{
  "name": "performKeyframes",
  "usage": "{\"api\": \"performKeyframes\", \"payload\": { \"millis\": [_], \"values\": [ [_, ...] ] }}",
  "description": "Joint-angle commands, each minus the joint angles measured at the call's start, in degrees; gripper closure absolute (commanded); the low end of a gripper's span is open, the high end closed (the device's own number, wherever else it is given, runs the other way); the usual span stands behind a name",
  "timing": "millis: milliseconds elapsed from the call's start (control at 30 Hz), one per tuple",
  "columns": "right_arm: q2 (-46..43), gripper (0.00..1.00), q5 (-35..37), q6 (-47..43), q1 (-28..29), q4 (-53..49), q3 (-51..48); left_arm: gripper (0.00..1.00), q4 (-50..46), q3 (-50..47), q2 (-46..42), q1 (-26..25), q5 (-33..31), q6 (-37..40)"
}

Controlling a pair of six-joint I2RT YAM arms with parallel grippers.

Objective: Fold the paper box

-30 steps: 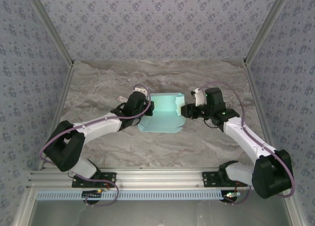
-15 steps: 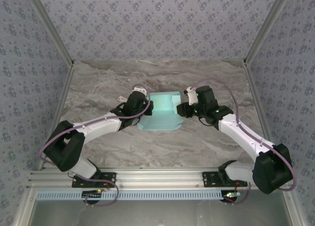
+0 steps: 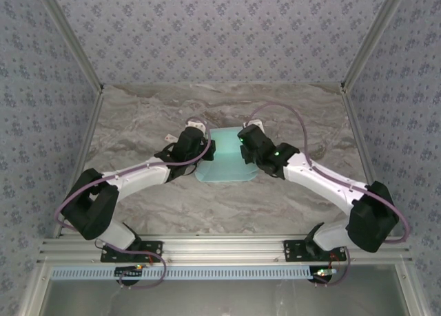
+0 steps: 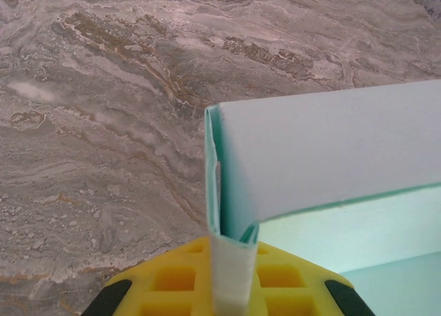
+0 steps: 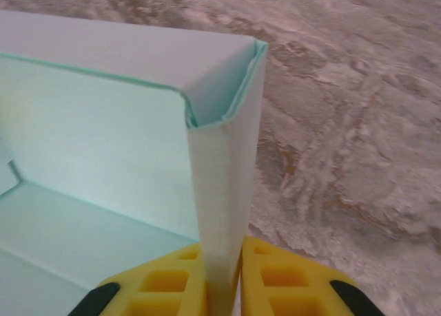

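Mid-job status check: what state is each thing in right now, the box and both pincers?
paper box: partly folded, far wall upright, near side not yet raised.
left pincer: shut on the paper box, clamping its far-left corner fold.
right pincer: shut on the paper box, clamping its far-right corner fold.

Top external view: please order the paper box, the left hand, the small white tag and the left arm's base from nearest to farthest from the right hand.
1. paper box: its right wall is pinched in the right hand.
2. left hand: across the box, on its left wall.
3. small white tag: further left, past the left hand.
4. left arm's base: near edge, bottom left.
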Motion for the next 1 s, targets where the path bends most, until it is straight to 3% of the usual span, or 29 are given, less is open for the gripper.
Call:
{"api": "performKeyframes", "payload": {
  "millis": [0,333,500,700,967],
  "values": [
    [2.54,0.87,13.47,5.58,1.43,-5.08,3.87,0.97,-0.06,0.96,0.18,-0.79,3.05,1.32],
    [10.01,0.92,23.78,13.47,4.44,-16.55,11.02,0.97,0.37,0.55,0.12,-0.78,2.69,1.08],
    [11.08,0.92,23.1,13.84,5.04,-16.45,11.35,0.97,0.3,0.55,0.09,-0.72,2.58,1.08],
    [6.21,0.8,18.25,8.76,5.02,-11.07,10.44,0.97,0.1,0.15,0.01,-0.78,1.67,1.13],
    [0.17,0.52,8.55,6.17,4.02,-7.95,9.91,0.97,-0.31,0.29,0.31,-0.79,0.68,1.56]
  ]
}}
